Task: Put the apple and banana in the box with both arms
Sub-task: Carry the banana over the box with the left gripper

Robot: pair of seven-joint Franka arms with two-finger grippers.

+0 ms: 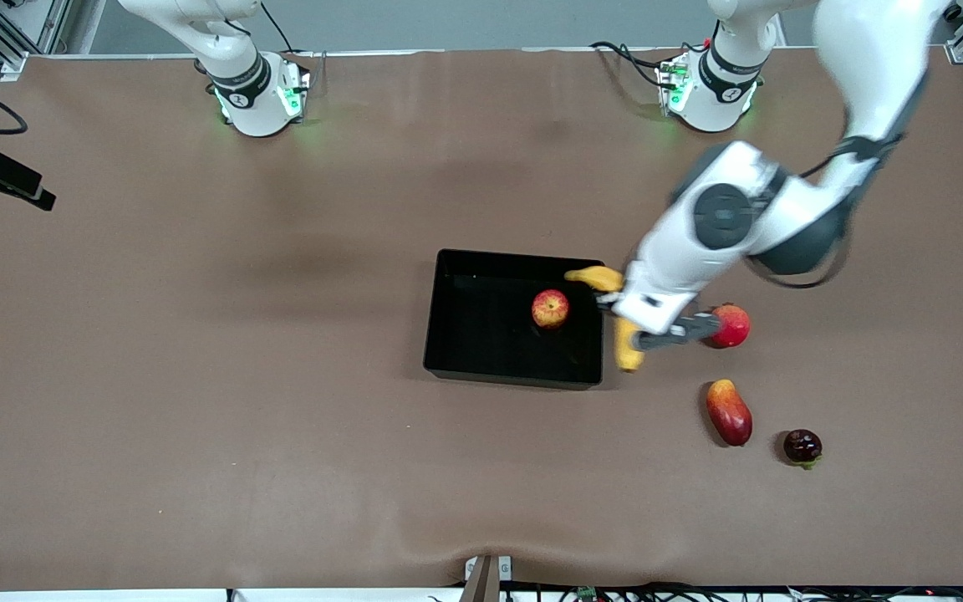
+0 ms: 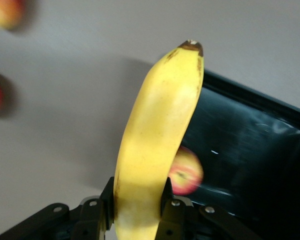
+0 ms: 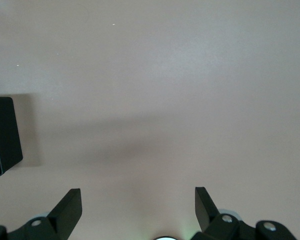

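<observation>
The black box (image 1: 481,339) lies mid-table. The apple (image 1: 550,308) sits inside it, near the wall toward the left arm's end. My left gripper (image 1: 615,311) is shut on the yellow banana (image 1: 628,351) and holds it over that wall of the box. In the left wrist view the banana (image 2: 157,135) sticks out from between the fingers (image 2: 106,202), with the apple (image 2: 189,175) and the box (image 2: 255,150) below it. My right gripper (image 3: 136,194) is open and empty over bare table, at the edge of the front view. A corner of the box (image 3: 2,132) shows in its wrist view.
Three other fruits lie toward the left arm's end of the table: a round red fruit (image 1: 732,325) beside the left gripper, a long red-yellow fruit (image 1: 729,411) and a dark red fruit (image 1: 802,446), both nearer the front camera.
</observation>
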